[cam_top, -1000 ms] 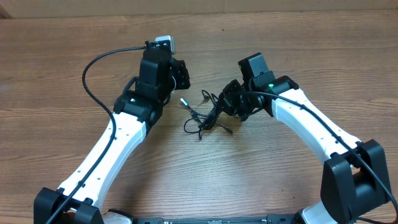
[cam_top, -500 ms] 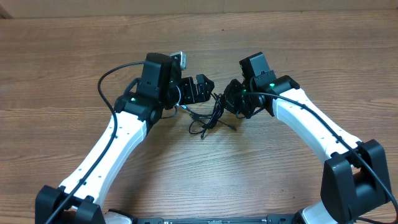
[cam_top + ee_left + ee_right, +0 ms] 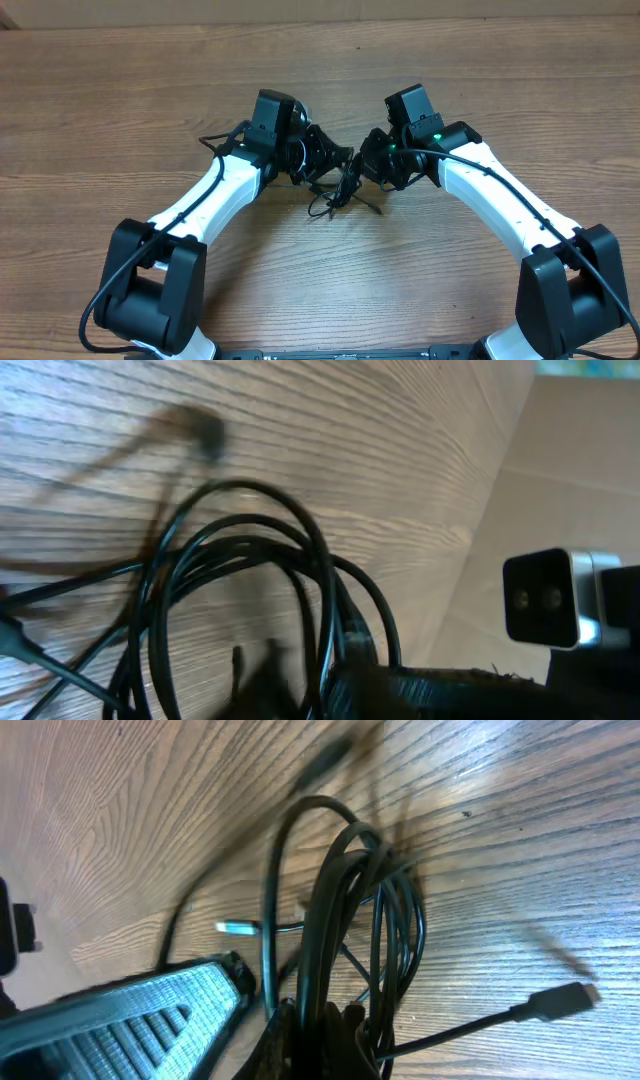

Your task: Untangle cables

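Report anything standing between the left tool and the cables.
Nothing visible does. The left tool is right up against the bunched cables, with no other object between them. The right tool grips the bundle from the opposite side.

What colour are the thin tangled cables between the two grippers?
The thin tangled cables are plain black, seen best in the right wrist view.

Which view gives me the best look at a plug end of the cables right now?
Right wrist: one plug shows sharp, clear of the loops. Left wrist shows only a blurred cable end above its loops. Overhead shows the cables as a small dark bundle, plugs too small to tell.
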Robot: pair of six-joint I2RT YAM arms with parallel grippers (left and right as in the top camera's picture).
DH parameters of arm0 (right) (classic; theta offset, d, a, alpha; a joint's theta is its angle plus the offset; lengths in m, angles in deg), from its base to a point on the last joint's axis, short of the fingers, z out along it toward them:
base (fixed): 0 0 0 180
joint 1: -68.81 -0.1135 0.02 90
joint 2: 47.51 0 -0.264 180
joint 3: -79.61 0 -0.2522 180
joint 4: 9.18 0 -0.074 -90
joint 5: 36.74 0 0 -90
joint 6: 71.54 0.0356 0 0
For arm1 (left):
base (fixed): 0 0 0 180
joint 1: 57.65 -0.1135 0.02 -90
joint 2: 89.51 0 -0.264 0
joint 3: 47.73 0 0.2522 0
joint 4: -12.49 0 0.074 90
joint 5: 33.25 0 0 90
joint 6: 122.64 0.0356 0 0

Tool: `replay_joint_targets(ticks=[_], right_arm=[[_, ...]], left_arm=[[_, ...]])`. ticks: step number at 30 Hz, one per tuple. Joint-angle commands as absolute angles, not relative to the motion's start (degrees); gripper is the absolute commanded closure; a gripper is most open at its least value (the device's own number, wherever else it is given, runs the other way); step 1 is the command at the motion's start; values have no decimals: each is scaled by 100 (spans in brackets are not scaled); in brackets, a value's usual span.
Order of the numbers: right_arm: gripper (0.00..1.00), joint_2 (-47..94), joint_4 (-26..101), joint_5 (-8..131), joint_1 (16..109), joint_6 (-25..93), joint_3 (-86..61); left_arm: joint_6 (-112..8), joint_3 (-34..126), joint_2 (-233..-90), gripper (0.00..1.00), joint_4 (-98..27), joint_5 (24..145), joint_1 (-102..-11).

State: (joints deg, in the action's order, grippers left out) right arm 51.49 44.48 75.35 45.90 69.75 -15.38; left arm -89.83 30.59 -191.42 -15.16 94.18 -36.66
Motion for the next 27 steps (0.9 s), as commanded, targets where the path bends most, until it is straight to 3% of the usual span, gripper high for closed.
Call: replay_joint_targets(ticks=[1, 4, 8, 17, 22, 26, 27], right_arm=[[96, 5141, 4422, 7449, 4605, 6894, -1532], [96, 5141, 4501, 7226, 4605, 6894, -1532], [96, 5141, 4569, 6905, 4607, 6920, -1532], [96, 5141, 4617, 6265, 5055, 7292, -1532], [96, 5141, 4553, 6123, 5296, 7259, -1532], [96, 5141, 4494, 6127, 5390, 6892, -1532], [96, 5141, 4472, 6123, 5390, 6769, -1532]], left_arm=[[-8932, 3137, -19222, 96, -1286, 9615, -3714], [-8661, 3139, -19214, 96, -860, 9779, -3834], [-8211, 3139, -19209, 96, 58, 11001, -4138], [-7319, 3139, -19209, 96, 305, 12533, -4678], [-7365, 3139, -19194, 96, 1195, 13486, -4890], [-7654, 3139, -19181, 95, 1866, 13560, -4914], [-7654, 3139, -19181, 89, 1868, 13497, -4903]])
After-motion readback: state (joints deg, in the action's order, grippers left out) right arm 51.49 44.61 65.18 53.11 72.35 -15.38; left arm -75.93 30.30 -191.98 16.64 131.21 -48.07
